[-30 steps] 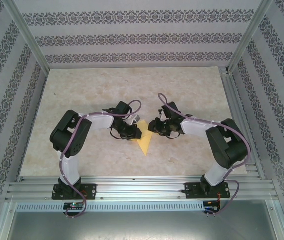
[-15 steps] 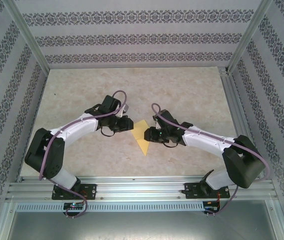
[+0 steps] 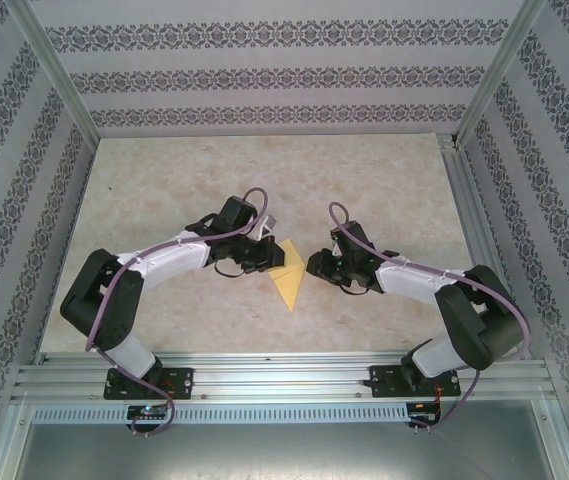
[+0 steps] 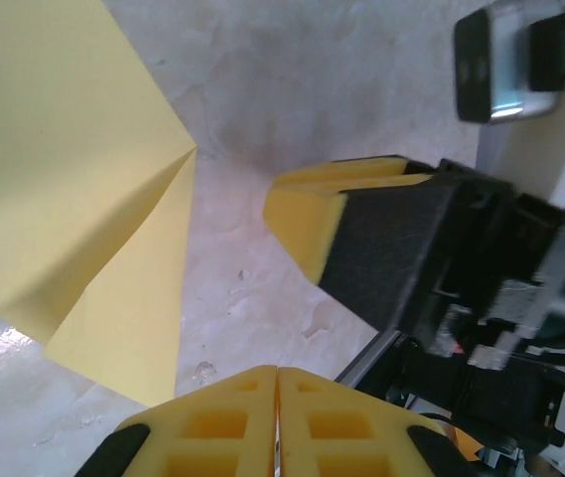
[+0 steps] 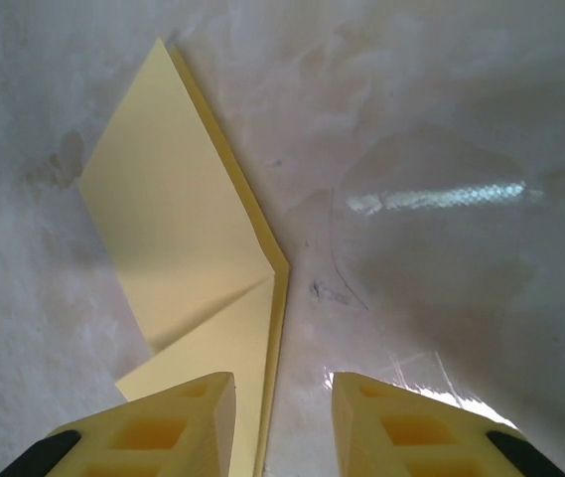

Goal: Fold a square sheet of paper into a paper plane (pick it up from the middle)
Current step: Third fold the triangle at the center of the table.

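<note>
The yellow paper, folded into a kite-shaped paper plane (image 3: 289,276), lies flat on the table with its long tip toward the near edge. My left gripper (image 3: 272,258) sits at the plane's left corner, shut and holding nothing. In the left wrist view its fingertips (image 4: 278,376) press together, with the plane (image 4: 64,179) to the left. My right gripper (image 3: 314,265) is open just right of the plane. In the right wrist view the right gripper (image 5: 282,383) straddles the plane's (image 5: 178,219) right edge, its left finger (image 5: 178,417) over the paper.
The right gripper's yellow-tipped fingers (image 4: 307,214) show close by in the left wrist view. The marbled tabletop (image 3: 384,180) is bounded by aluminium rails (image 3: 264,372) at the near edge and patterned walls on the other sides.
The left gripper has closed and risen, staying by the plane's left corner. The right gripper drew slightly right, off the paper. The plane stayed in place.
</note>
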Controlling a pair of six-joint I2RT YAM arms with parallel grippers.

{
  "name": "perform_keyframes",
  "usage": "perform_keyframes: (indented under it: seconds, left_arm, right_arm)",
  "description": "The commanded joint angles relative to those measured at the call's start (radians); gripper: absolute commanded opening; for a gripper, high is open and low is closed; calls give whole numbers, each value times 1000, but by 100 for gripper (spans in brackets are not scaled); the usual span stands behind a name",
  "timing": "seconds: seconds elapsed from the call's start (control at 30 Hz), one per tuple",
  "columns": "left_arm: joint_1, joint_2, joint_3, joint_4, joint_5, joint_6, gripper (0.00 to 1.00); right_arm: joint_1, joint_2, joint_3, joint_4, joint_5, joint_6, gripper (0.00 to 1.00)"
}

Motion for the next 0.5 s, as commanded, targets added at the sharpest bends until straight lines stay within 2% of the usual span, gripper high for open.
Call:
perform_keyframes:
  seconds: [0.0, 0.23, 0.47]
  left_arm:
    - [-23, 60, 21, 39, 10, -41, 10]
    - [-51, 147, 33, 20, -28, -60, 7]
    - [-58, 202, 40, -39, -101, -27, 5]
  right_arm:
    - [-14, 49, -3, 139, -94, 29, 32]
    - [-52, 129, 9, 236, -153, 53, 34]
    - [-63, 204, 63, 236, -189, 38, 36]
